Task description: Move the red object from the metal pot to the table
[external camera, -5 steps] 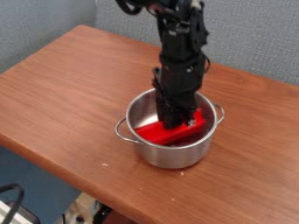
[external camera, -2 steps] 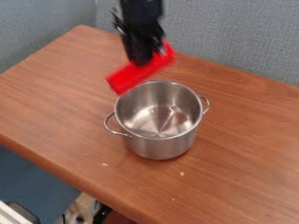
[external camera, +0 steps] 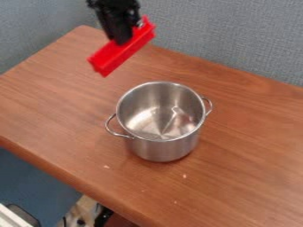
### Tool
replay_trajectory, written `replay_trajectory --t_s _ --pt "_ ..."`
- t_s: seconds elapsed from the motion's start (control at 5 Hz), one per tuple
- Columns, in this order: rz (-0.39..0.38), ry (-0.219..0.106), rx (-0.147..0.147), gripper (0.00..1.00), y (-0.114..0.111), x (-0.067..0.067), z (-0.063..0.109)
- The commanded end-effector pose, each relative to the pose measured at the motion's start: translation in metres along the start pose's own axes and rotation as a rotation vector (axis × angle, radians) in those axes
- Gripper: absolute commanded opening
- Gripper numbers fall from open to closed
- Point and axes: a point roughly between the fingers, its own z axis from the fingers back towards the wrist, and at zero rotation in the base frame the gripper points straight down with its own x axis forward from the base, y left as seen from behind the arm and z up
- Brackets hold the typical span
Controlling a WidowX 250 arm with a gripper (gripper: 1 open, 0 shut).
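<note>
We read the jaws as pinched on the upper end of the red block (external camera: 122,50); the black gripper (external camera: 120,32) comes down from the top edge of the view, and its fingertips are lost against the block, so we cannot make out a gap between them. The block hangs in the air, tilted, with its high end at the gripper and its low end down toward the left. It touches neither the pot nor the table. Its long flat face is turned toward the camera.

Below and to the right of the block stands 1 steel pot (external camera: 161,120), upright on the table (external camera: 53,97). We see its bare shiny floor and inner wall, with nothing lying inside. 2 small loop handles show at the rim, 1 on the left side and 1 on the right. The block is well clear of the pot's rim, up and to the left of it.

The table is reddish-brown wood grain with a darker edge along the near side. Behind it we note a grey wall (external camera: 236,35).
</note>
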Motion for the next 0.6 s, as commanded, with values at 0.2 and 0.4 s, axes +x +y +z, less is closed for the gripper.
replay_trajectory --t_s 0.2,0.4 --pt "-0.106 -0.101 -0.09 0.0 -0.043 0.028 0.026" --pt "-0.128 -0.082 -0.128 0.0 -0.054 0.038 0.015"
